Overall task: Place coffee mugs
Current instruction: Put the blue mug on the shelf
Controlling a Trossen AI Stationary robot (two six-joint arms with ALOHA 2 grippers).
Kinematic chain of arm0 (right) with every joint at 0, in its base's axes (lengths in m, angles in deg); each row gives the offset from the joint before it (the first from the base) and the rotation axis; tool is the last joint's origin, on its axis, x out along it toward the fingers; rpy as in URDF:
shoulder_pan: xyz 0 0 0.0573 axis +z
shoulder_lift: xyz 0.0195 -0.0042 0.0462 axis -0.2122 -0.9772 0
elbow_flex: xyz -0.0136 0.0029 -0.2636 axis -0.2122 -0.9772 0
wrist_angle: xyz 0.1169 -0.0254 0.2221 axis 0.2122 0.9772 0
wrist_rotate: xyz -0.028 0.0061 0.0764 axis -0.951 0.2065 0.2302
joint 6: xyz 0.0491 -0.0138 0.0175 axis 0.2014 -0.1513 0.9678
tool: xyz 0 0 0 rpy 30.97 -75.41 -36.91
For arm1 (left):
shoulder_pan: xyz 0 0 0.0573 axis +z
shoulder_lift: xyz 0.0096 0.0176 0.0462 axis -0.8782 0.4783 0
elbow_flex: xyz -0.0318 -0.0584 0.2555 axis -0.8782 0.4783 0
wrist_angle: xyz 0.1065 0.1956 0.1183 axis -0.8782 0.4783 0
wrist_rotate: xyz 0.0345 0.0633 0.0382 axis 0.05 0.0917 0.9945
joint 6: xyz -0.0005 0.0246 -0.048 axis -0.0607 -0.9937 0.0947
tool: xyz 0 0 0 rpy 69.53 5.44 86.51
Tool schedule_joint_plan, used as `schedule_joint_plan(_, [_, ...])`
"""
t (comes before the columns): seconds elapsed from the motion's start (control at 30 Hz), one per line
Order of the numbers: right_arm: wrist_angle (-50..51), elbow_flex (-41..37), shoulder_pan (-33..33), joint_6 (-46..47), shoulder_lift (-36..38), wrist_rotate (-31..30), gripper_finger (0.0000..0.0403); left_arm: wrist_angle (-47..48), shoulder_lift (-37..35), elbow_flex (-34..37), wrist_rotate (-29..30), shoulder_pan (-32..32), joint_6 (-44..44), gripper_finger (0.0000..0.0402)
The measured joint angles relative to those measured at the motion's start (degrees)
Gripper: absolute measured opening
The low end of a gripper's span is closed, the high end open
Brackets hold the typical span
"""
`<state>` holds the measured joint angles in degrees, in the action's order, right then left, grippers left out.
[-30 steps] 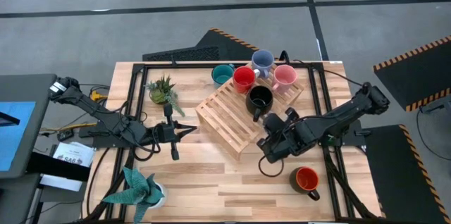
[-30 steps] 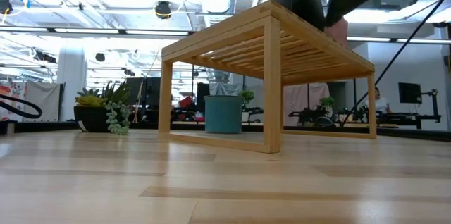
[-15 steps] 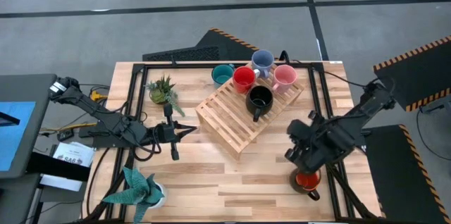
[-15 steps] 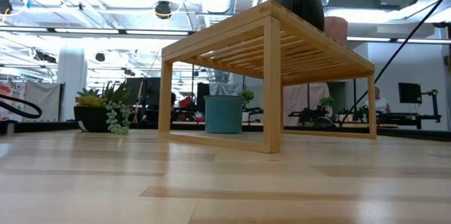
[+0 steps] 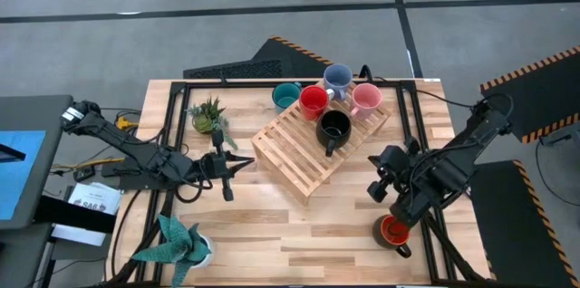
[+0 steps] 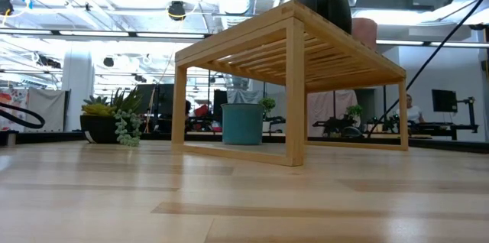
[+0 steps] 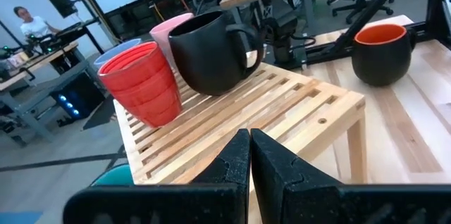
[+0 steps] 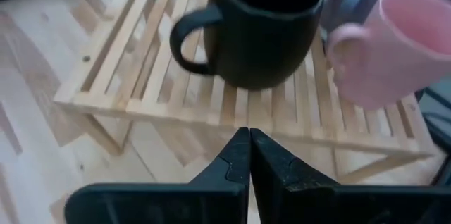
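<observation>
Since a second ago the right gripper [image 5: 399,199] has swung away from the black mug [image 5: 333,128] on the wooden rack [image 5: 299,157] toward the table's [image 5: 272,234] front right corner; it now hangs well above the table, back from the orange-red mug [image 5: 394,230] standing there, fingers pressed together and holding nothing. That mug, glossy with a black outside and handle, is one of two off the rack. The black, red [image 5: 313,100] and pink [image 5: 366,98] mugs sit on the slats toward the rack's back end, the lavender-blue mug [image 5: 337,77] just behind them and the teal mug [image 5: 286,96] on the table by the rack's back corner. With the fingers shut, a descent would likely knock the mug over or push it off the table edge; its slick glaze could also slip from a pinch. The left gripper [image 5: 239,167] waits closed left of the rack, near a small green plant [image 5: 209,116].
</observation>
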<state>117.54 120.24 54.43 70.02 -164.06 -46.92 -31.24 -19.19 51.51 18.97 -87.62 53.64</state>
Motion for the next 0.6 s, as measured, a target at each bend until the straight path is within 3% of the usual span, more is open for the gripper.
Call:
schedule_joint_plan(0.23, [-3.84, 0.0, -3.6, -4.9, 0.0, -3.19, 0.0045, -0.97, -0.07, -2.5, 1.36, 4.85, -5.1, 0.0])
schedule_joint_plan(0.37, [-7.16, 0.0, -6.77, -9.3, 0.0, -3.06, 0.0046, 4.21, -1.0, -8.36, 1.53, 13.27, -8.86, 0.0])
schedule_joint_plan(0.43, [-9.16, 0.0, -8.34, -12.07, 0.0, -2.78, 0.0046, 8.6, -1.05, -12.06, -4.15, 20.74, -8.13, 0.0003])
schedule_joint_plan(0.6, [-12.01, 0.0, -10.53, -15.93, 0.0, -1.25, 0.0047, 22.97, 2.48, -22.34, -26.33, 43.8, 1.69, 0.0044])
